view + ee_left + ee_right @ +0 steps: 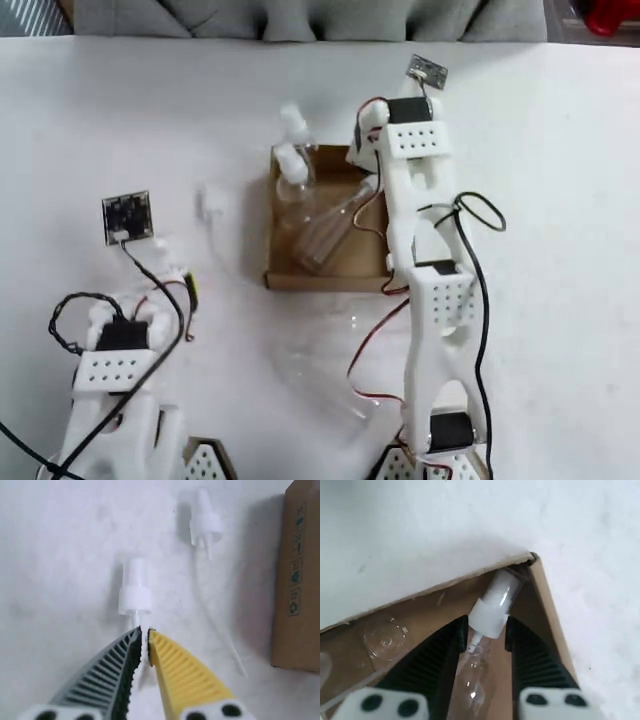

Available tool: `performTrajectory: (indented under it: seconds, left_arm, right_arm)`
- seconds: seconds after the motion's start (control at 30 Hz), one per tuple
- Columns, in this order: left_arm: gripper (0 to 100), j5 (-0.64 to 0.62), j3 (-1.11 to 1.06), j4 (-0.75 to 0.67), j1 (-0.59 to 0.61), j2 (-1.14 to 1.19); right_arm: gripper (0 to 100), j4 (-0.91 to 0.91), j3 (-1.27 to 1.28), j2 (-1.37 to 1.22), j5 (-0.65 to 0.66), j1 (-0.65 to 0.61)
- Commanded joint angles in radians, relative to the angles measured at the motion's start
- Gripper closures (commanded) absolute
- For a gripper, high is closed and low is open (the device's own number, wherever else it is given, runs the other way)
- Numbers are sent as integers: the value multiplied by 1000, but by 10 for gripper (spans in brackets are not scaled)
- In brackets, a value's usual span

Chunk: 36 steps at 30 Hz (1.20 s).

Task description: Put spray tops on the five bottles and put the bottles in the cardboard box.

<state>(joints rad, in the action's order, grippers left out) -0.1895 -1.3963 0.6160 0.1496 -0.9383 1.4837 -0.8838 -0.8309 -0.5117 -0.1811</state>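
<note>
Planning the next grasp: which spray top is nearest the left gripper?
The spray top whose tube enters the left gripper; the other top lies nearer the box.

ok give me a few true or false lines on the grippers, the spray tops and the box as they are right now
1. The left gripper is shut on the thin tube of a spray top lying on the table. True.
2. A second spray top lies loose on the table near the cardboard box. True.
3. The cardboard box has nothing in it. False: bottles already lie inside it.
4. The right gripper is over bare table, well away from the box. False: it is at a capped bottle in a corner of the box.
</note>
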Motion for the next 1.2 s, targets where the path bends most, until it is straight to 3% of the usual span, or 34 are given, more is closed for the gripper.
performTrajectory:
  seconds: [0.0, 0.23, 0.9, 1.17]
  left_arm:
    - [979, 43, 5, -29, -1, -22]
    - [979, 48, 3, -26, -16, -22]
    - [979, 48, 3, -21, -16, -22]
    - [979, 48, 3, -21, -12, -22]
  right_arm:
    - [899, 7, -103, -31, -9, -8]
    - [823, 7, -143, -104, -9, -8]
    - [823, -53, -143, -165, 0, -8]
    - [934, -51, -141, -166, 2, -5]
